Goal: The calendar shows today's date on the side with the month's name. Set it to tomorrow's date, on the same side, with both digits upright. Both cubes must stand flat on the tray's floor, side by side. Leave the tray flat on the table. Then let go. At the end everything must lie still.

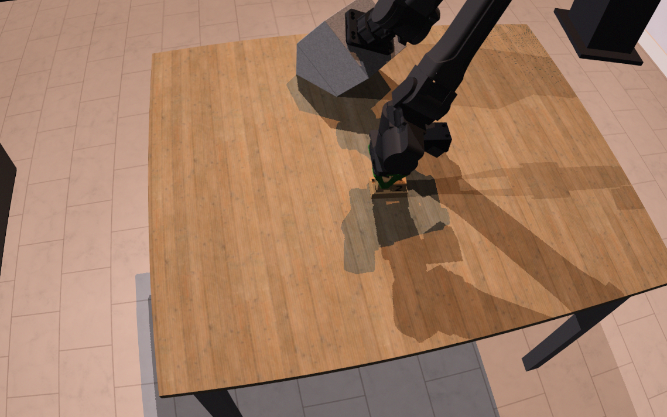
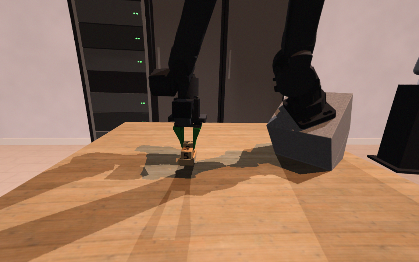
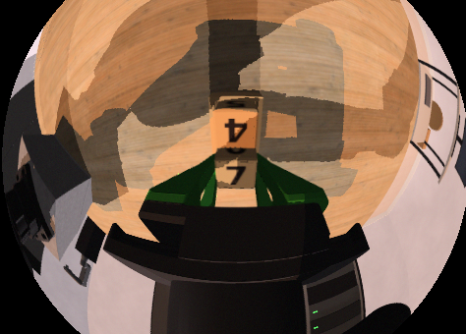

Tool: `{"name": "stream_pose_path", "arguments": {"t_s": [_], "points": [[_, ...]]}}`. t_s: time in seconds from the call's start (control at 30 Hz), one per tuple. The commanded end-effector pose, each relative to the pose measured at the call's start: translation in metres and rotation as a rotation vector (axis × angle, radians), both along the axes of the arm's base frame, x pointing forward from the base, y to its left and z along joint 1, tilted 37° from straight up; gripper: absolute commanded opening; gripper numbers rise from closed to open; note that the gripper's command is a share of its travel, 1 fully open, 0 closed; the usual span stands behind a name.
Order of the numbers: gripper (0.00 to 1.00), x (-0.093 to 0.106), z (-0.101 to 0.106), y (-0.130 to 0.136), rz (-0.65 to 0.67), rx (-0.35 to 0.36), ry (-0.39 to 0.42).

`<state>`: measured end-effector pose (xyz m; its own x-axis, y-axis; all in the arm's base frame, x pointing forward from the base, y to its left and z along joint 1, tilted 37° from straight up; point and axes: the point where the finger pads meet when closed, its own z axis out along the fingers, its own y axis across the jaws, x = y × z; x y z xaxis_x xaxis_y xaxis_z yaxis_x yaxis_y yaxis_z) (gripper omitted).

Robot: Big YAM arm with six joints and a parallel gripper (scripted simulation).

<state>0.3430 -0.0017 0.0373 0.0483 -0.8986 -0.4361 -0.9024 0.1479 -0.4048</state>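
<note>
the tool (image 2: 187, 143) had dark green fingers (image 2: 177, 135) under a black body. the cube between the fingers was pale orange-tan wood with black digits. the cube just beyond the fingertips was the same warm orange, with a black 4 on top; its side in the exterior view carried a black 5. the tray (image 2: 185, 160) under them was light tan. the worktop (image 2: 269, 211) beneath the tool was honey-brown planks with fine grain lines, crossed by darker brown and greyish shadow patches.
</note>
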Motion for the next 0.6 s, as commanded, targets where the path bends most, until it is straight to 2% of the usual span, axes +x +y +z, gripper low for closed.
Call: {"name": "stream_pose_path", "arguments": {"t_s": [0.0, 0.57], "points": [[0.26, 0.0060, 0.0060, -0.0012, -0.009, -0.003, -0.024], [0.26, 0.0059, 0.0072, -0.0016, -0.009, -0.003, -0.027]]}}
